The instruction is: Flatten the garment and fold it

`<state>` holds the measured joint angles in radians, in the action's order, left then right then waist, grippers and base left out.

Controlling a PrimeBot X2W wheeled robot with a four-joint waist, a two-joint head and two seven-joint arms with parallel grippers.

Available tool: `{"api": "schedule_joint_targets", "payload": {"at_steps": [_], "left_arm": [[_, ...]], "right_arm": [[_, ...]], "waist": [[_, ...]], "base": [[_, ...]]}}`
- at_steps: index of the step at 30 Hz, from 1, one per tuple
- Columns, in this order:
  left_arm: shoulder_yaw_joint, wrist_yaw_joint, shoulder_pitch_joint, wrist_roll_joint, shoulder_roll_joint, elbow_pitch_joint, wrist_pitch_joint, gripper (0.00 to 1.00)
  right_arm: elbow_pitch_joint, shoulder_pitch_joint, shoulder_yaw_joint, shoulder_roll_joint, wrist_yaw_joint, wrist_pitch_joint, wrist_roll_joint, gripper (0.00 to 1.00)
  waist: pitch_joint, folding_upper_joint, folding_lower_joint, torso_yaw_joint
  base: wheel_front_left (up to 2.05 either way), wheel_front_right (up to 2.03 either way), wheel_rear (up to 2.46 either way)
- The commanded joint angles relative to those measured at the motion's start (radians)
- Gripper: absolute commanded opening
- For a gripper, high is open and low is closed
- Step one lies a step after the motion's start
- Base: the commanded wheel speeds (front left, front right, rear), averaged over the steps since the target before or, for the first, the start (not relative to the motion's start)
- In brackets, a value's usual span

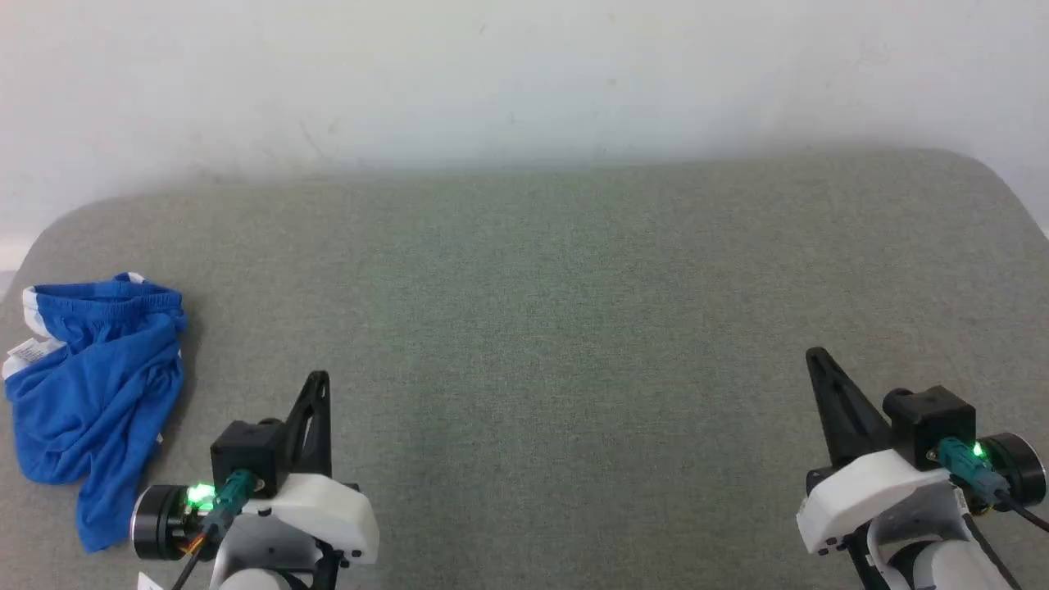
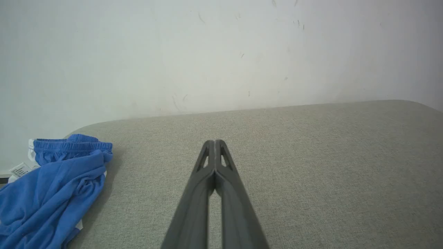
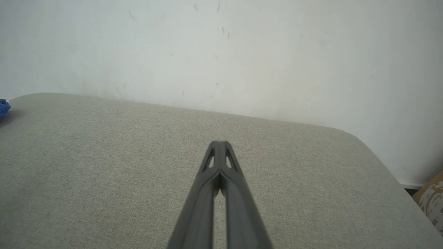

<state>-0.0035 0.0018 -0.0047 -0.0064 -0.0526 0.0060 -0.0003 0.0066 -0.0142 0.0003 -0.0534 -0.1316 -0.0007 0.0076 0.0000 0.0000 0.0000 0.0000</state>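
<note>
The blue shorts (image 1: pixel 90 393) lie crumpled in a heap at the left edge of the grey pad (image 1: pixel 574 287), close to its far left rounded corner. A gathered band (image 1: pixel 106 297) runs along their far side. White trim shows on the left, and a small white label (image 1: pixel 29 352) sticks out there. One fold trails toward the near side.

The left gripper (image 1: pixel 318 381) sits near left, just right of the shorts and apart from them. Its fingers are pressed together with nothing between them. In the left wrist view the tips meet over bare pad, with the shorts (image 2: pixel 48 193) lower left.

The right gripper (image 1: pixel 815 356) sits near right, well apart from the shorts, and is likewise closed and empty. In its wrist view the tips meet over bare pad, with a sliver of blue (image 3: pixel 4 106) at the left edge.

Both grippers point toward the far side, where a white wall (image 1: pixel 524 74) rises behind the pad. A green light glows on each wrist
</note>
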Motion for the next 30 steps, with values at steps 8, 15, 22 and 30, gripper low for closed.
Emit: {"api": "schedule_joint_targets", "payload": {"at_steps": [8, 15, 22, 30], "left_arm": [[0.004, -0.002, 0.005, 0.006, 0.002, -0.006, 0.000, 0.00], [0.004, -0.002, 0.005, 0.006, 0.002, -0.006, 0.000, 0.00], [0.004, -0.002, 0.005, 0.006, 0.002, -0.006, 0.000, 0.00], [-0.002, 0.001, 0.000, -0.003, 0.000, 0.002, -0.002, 1.00]], "right_arm": [[-0.007, 0.014, 0.000, 0.003, 0.001, 0.001, -0.008, 0.00], [-0.007, 0.014, 0.000, 0.003, 0.001, 0.001, -0.008, 0.00], [-0.007, 0.014, 0.000, 0.003, 0.001, 0.001, -0.008, 0.00], [0.004, 0.001, 0.000, -0.001, 0.000, -0.002, 0.004, 1.00]], "waist": [[0.000, 0.0000, 0.0000, 0.000], [0.000, 0.0000, 0.0000, 0.000], [0.000, 0.0000, 0.0000, 0.000], [0.000, 0.0000, 0.0000, 0.000]], "base": [[0.00, 0.00, 0.00], [0.00, 0.00, 0.00], [0.00, 0.00, 0.00], [0.00, 0.00, 0.00]]}}
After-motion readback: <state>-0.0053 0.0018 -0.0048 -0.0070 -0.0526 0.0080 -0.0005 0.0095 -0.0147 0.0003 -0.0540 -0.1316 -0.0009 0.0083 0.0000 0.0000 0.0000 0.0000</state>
